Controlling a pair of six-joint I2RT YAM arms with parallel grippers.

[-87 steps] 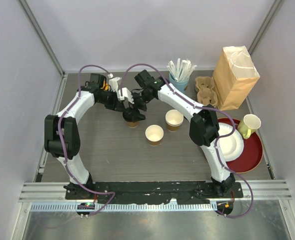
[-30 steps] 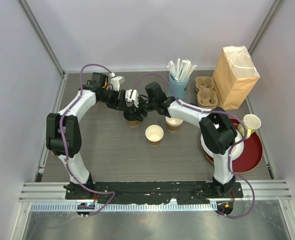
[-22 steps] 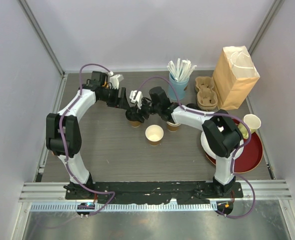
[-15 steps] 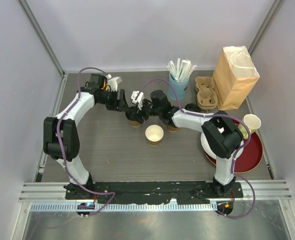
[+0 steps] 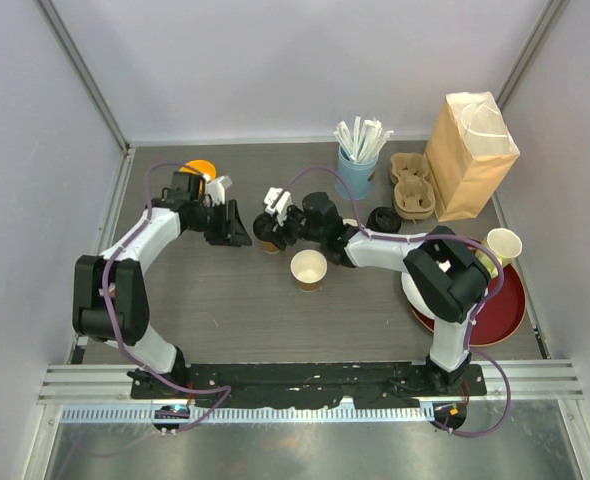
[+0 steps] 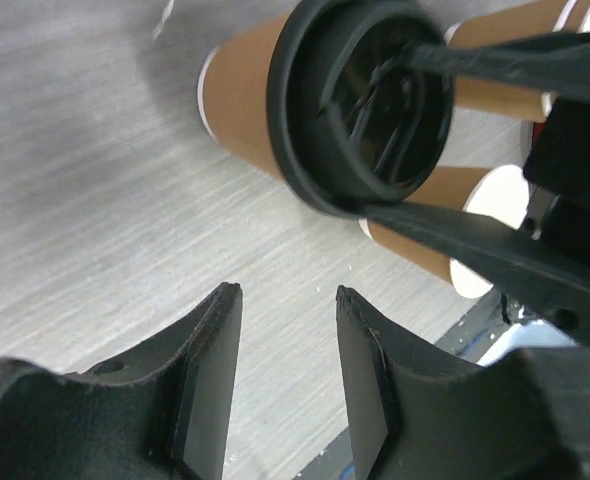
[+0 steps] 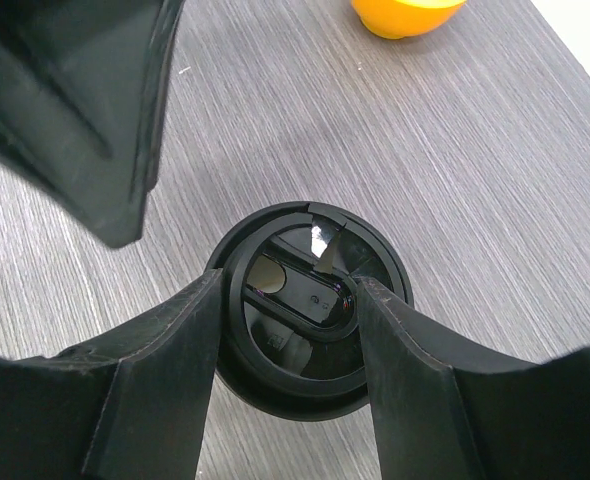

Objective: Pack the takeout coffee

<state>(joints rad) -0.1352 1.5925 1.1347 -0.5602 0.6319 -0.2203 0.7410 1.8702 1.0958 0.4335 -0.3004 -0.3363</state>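
While the right gripper [image 7: 290, 293] clamps its black rim from both sides, the lidded cup [image 7: 305, 305] stands upright. The left gripper [image 6: 287, 298] gapes empty just beside it.

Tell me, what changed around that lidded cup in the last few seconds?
The left gripper moved toward the front beside the lidded cup, open and empty. The right gripper closed on it. Open cup, straws and paper bag did not move.

The lidded cup [image 7: 310, 305] stands left of the open cup [image 5: 309, 268], the bag [image 5: 470, 155] far right behind
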